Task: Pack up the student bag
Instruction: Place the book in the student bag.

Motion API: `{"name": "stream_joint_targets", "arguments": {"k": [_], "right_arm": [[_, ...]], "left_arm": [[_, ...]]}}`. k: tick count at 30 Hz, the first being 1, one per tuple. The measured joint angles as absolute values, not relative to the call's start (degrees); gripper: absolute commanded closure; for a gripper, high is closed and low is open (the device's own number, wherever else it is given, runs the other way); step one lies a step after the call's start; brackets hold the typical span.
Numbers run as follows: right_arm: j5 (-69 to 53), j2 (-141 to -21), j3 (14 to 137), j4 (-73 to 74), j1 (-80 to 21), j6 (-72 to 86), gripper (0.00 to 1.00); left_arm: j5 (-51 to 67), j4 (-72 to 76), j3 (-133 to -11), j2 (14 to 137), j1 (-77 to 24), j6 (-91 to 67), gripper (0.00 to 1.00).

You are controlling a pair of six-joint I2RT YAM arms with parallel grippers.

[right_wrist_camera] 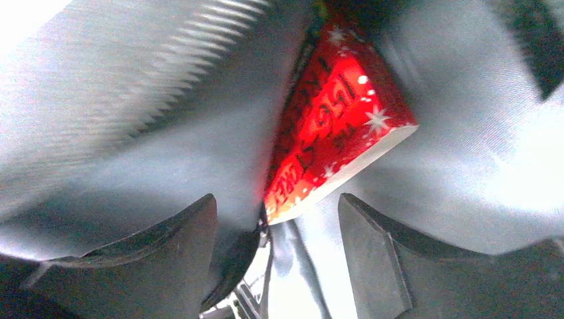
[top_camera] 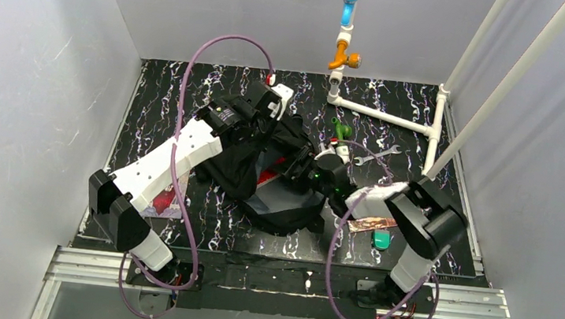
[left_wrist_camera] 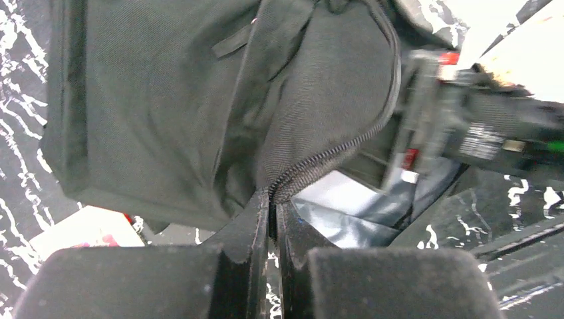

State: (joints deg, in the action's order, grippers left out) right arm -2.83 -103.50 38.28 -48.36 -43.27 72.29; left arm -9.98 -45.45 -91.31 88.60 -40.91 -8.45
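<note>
The left gripper [left_wrist_camera: 271, 211] is clamped on the zipper-edged rim of the large black soft fabric student bag [left_wrist_camera: 166, 100], which lies mid-way across the black white-veined table [top_camera: 157, 115], so that its mouth is held agape while the right gripper [right_wrist_camera: 276, 226], fingers parted, is pushed inside behind a red star-printed paperback book [right_wrist_camera: 332, 126], seemingly to be lodged there.

Student bag [top_camera: 290, 208] black; book [right_wrist_camera: 332, 126] red, white stars; table [top_camera: 167, 100] black, white-veined.

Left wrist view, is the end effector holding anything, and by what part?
Yes. The left end effector is shut on the backpack, pinching the zippered edge of its opening.
</note>
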Motion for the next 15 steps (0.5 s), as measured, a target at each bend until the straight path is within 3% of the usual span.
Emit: {"name": "stream_joint_targets", "arguments": {"k": [3, 6, 8, 10, 15], "right_arm": [[-4.73, -90.37, 36.82, -36.82, -43.13, 63.37, 0.1], [-7.9, -78.72, 36.91, -23.81, -43.16, 51.53, 0.09], [-5.04, -64.95, 36.69, -4.38, -43.27, 40.97, 0.02], [1.5, -56.51, 37.21, 6.66, -43.13, 37.17, 0.02], [14.26, -56.8, 42.11, 25.82, -36.01, 36.05, 0.02]], "left_arm": [[-12.49, -45.45, -88.79, 87.66, -40.91, -7.25, 1.0], [-9.93, -45.3, -87.57, 87.29, -40.88, -7.73, 1.0], [-6.96, -45.28, -86.48, 87.26, -40.91, -9.23, 1.0], [-5.15, -44.75, -83.9, 87.22, -40.91, -11.0, 1.0], [-10.79, -46.83, -77.21, 86.43, -40.71, -12.82, 1.0]]}}
